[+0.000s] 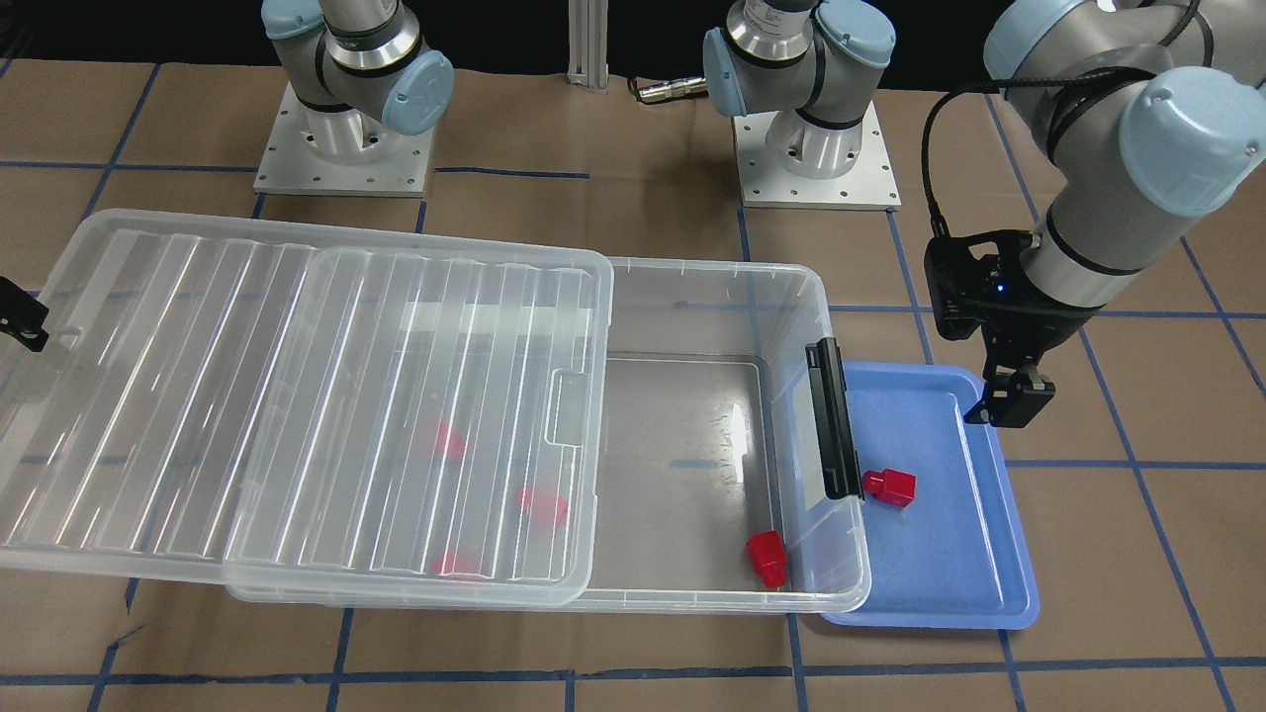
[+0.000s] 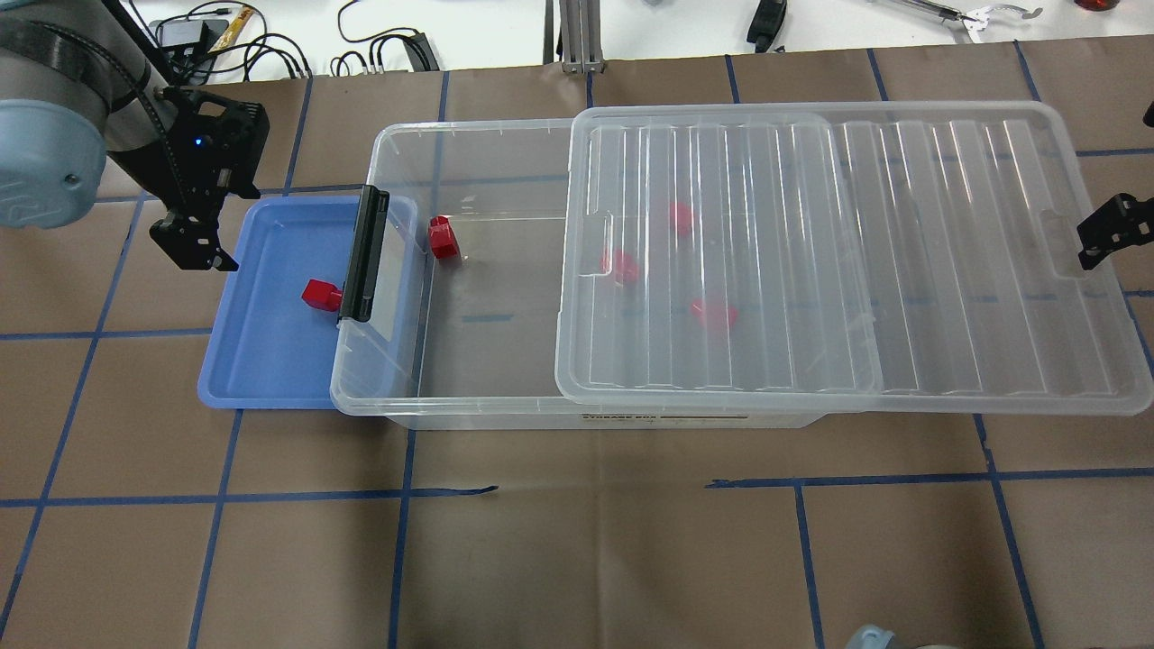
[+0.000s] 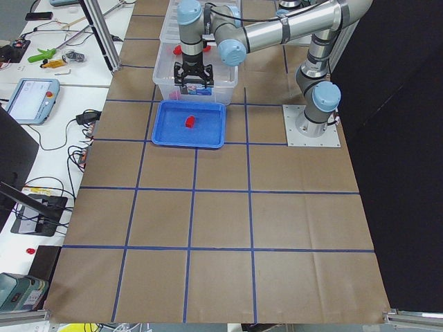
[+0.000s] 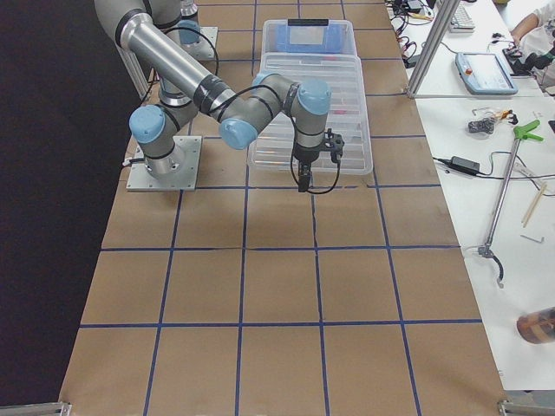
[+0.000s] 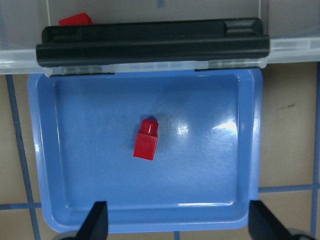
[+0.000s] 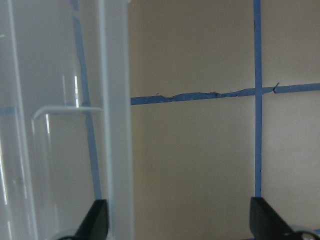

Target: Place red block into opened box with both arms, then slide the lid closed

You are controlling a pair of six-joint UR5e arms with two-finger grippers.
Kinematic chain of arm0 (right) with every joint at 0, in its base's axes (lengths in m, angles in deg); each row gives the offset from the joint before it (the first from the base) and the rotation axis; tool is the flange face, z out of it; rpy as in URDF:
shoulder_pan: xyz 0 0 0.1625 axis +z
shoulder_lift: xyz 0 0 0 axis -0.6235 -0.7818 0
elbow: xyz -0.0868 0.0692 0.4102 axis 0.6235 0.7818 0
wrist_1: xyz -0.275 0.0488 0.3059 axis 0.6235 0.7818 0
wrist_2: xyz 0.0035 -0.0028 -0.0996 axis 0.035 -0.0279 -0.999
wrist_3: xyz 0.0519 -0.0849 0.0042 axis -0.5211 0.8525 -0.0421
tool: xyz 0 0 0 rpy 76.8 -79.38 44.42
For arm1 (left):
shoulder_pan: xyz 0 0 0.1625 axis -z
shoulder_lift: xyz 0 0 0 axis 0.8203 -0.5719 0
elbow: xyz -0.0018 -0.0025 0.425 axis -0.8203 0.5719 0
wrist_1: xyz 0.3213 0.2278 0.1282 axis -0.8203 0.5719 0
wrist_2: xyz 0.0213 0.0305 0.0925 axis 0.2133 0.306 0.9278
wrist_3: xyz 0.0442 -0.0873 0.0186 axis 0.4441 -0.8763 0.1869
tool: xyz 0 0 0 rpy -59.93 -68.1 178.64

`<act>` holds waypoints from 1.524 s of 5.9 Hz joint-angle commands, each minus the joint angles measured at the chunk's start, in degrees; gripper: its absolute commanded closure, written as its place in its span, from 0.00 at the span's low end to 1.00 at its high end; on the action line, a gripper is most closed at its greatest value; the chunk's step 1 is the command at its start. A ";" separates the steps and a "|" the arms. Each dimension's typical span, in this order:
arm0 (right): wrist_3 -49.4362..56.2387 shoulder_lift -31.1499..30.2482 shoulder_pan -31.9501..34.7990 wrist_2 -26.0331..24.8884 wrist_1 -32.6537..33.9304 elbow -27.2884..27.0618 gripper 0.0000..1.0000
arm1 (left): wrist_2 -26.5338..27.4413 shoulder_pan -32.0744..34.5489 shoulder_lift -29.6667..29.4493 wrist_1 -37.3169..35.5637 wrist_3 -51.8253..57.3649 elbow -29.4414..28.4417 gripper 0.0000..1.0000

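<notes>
One red block (image 2: 320,295) (image 5: 145,140) lies in the blue tray (image 2: 261,361), close to the box's black latch bar (image 2: 365,252). My left gripper (image 2: 194,243) (image 5: 179,217) hangs open above the tray's outer edge, holding nothing. The clear box (image 2: 469,415) has another red block (image 2: 443,237) in its uncovered end and three more under the lid (image 2: 856,252). The lid covers the box's right part and overhangs it. My right gripper (image 2: 1104,234) (image 6: 177,220) is open at the lid's far short end by the tab notch.
The blue tray (image 1: 949,574) butts against the box's latch end. Both arm bases (image 1: 816,148) stand behind the box on brown paper with blue tape lines. A bench with cables and tools lines the table's side opposite the arm bases.
</notes>
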 commanded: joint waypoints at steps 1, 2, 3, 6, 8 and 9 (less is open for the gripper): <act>-0.79 -2.51 0.45 0.06 -1.28 1.87 0.00 | -0.11 0.08 -6.03 -6.38 0.27 1.86 0.02; -1.49 -3.57 1.42 0.76 -4.42 4.50 0.00 | -0.11 0.17 -8.68 -7.73 1.32 1.96 0.02; -4.11 -4.28 4.99 0.77 -8.89 7.92 0.00 | -0.11 0.17 -10.97 -10.09 1.42 2.40 0.02; -17.80 -4.99 21.93 0.95 -20.69 17.68 0.00 | 0.06 0.26 -17.22 -18.08 4.75 4.76 0.03; -27.47 -4.99 32.23 4.09 -23.43 19.99 0.00 | 0.24 0.17 -18.64 -21.36 5.89 6.27 0.17; -31.52 -4.90 35.76 4.20 -23.70 19.64 0.00 | 0.24 0.17 -18.81 -21.36 7.38 6.36 0.35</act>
